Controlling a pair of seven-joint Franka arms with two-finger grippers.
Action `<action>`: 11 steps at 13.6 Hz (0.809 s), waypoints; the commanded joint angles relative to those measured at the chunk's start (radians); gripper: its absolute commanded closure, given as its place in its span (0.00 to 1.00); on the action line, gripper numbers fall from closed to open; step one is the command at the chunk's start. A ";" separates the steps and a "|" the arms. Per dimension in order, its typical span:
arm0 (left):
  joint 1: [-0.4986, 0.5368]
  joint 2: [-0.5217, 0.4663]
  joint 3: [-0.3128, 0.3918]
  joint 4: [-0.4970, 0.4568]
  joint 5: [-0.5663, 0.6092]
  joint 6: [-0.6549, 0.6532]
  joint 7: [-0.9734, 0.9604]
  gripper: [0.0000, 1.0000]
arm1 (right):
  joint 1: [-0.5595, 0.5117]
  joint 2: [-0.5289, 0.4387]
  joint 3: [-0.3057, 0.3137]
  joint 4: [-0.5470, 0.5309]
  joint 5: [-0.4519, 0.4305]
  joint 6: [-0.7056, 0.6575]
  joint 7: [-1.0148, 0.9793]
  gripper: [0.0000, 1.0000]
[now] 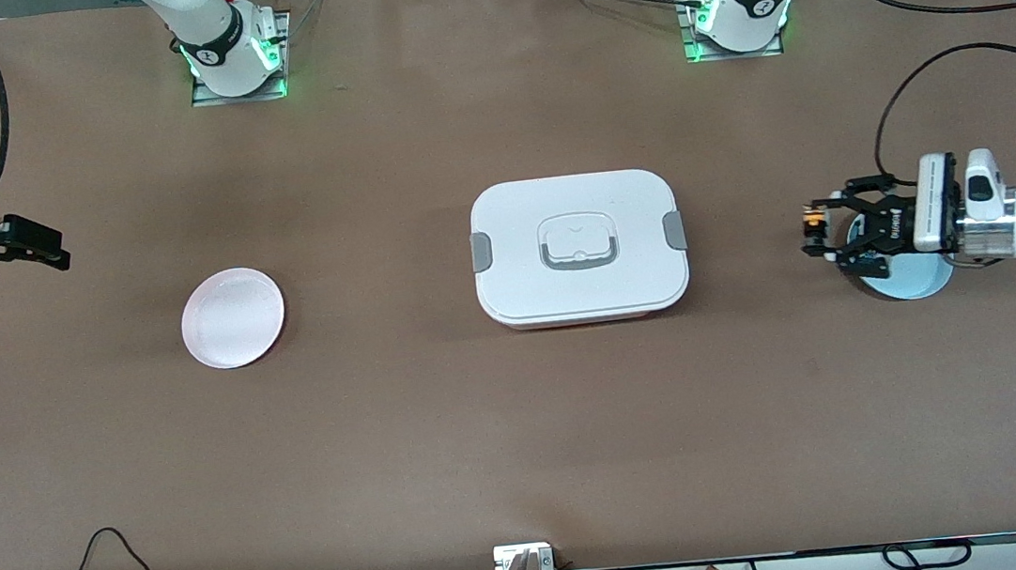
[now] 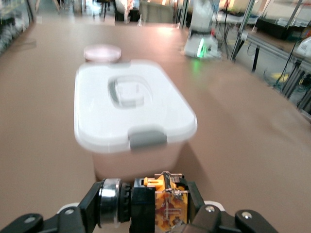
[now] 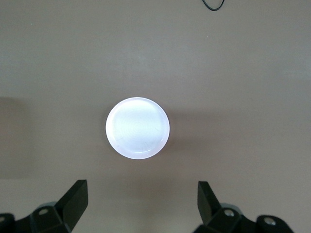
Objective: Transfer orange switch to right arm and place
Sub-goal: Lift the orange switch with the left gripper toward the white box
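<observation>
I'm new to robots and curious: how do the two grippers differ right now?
The left gripper, over the table beside the round pale blue plate at the left arm's end, is shut on the small orange switch with a black collar. The right gripper is open and holds nothing, waiting up by the right arm's end, its camera looking down on the round pale pink plate. Both are black and two-fingered.

Brown table [image 1: 447, 424] (cables [image 1: 102, 554] trailing along its front edge), evenly lit.
</observation>
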 commanded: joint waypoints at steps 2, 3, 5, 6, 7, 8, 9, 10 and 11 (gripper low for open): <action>0.017 -0.026 -0.114 -0.050 -0.223 -0.039 -0.046 1.00 | -0.005 -0.001 0.001 -0.003 -0.002 0.008 0.010 0.00; 0.017 -0.056 -0.140 -0.083 -0.291 -0.025 -0.049 1.00 | -0.005 -0.001 0.001 -0.001 -0.004 0.008 0.010 0.00; 0.014 -0.147 -0.189 -0.191 -0.446 0.034 -0.052 1.00 | -0.007 -0.002 0.001 0.002 -0.005 0.000 0.010 0.00; 0.014 -0.179 -0.235 -0.221 -0.504 0.067 -0.052 1.00 | -0.011 -0.004 -0.001 0.002 -0.005 -0.001 0.010 0.00; 0.014 -0.193 -0.275 -0.225 -0.526 0.112 -0.053 1.00 | -0.016 -0.002 -0.004 0.002 -0.004 0.000 0.001 0.00; 0.014 -0.193 -0.327 -0.225 -0.555 0.142 -0.055 1.00 | -0.019 -0.001 -0.004 0.002 -0.002 0.002 -0.003 0.00; 0.013 -0.192 -0.365 -0.236 -0.601 0.177 -0.065 1.00 | -0.016 -0.001 -0.002 0.002 -0.002 0.003 -0.003 0.00; 0.013 -0.193 -0.403 -0.261 -0.652 0.221 -0.075 1.00 | -0.008 -0.001 0.001 0.002 -0.004 0.002 -0.003 0.00; 0.013 -0.193 -0.439 -0.265 -0.690 0.252 -0.075 1.00 | -0.005 -0.001 0.004 0.000 -0.011 -0.006 -0.009 0.00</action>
